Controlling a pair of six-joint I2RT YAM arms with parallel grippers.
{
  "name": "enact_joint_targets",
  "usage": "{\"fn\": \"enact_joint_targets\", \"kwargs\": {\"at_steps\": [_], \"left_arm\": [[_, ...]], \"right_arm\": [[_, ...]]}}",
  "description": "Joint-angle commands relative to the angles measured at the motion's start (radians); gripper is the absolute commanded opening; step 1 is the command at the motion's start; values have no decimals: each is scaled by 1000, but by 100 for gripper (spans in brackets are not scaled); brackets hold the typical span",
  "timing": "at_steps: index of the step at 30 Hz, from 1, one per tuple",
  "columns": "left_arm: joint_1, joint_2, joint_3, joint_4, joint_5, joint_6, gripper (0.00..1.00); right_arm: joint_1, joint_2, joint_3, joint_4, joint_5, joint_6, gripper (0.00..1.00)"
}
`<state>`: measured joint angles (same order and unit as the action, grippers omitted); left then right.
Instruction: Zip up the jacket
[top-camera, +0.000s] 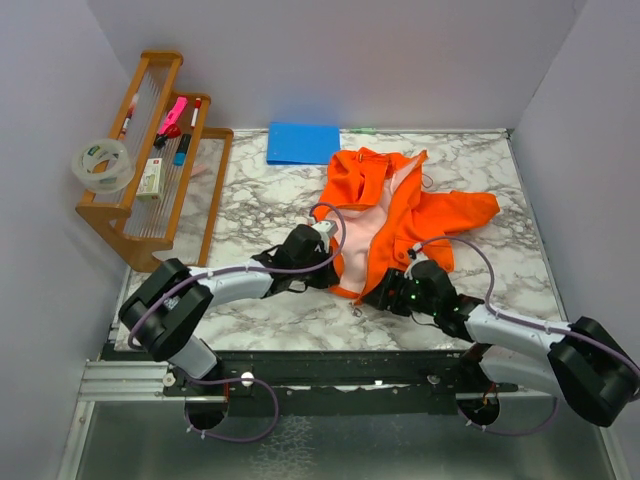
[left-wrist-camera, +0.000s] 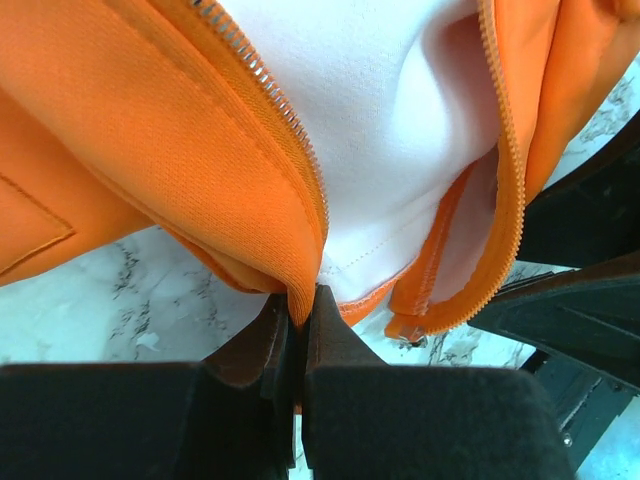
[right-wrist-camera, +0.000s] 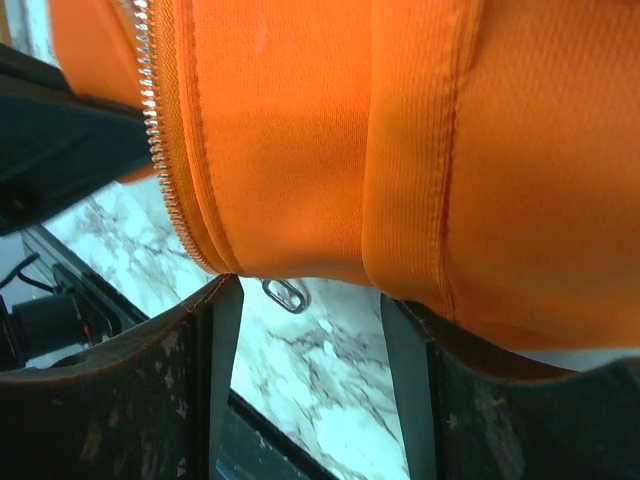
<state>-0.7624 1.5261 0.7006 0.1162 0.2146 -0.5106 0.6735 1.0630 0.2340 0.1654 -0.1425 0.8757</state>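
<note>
Firmly, left pincer (left-wrist-camera: 300, 312) tight on partly hidden jacket (left-wrist-camera: 180, 170) hem; right pincer (right-wrist-camera: 308, 300) agape.

Bright, even overhead light casts soft shadows on the worktop (top-camera: 260, 190); wrist views show the jacket (left-wrist-camera: 180, 160) sharp, the left pincer (left-wrist-camera: 302, 302) dark and slightly blurred.

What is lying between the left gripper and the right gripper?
The jacket's open lower front, pink lining between two unjoined zipper edges, separates left gripper and right gripper; the top external and left wrist views show it.
</note>
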Motion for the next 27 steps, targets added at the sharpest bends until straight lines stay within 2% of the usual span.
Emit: {"fn": "enact_joint_targets", "kwargs": {"at_steps": [1,9,17,19,23,27], "left_arm": [[-39,64,38,-18,-40,26,0],[-77,119,42,-6,-58,34,0],[-102,135,40,10,-45,24,0],[-109,139,44,11,-42,23,0],[-113,136,44,10,-49,18,0],[-114,123,38,2,-90,11,0]], "right_arm": [[5,83,-30,119,100,11,67],[4,151,5,190,152,-40,68],[5,206,15,270,164,-128,55],[5,214,18,276,163,-149,49],[5,184,21,253,159,-166,28],[5,72,61,71,205,-184,17]]}}
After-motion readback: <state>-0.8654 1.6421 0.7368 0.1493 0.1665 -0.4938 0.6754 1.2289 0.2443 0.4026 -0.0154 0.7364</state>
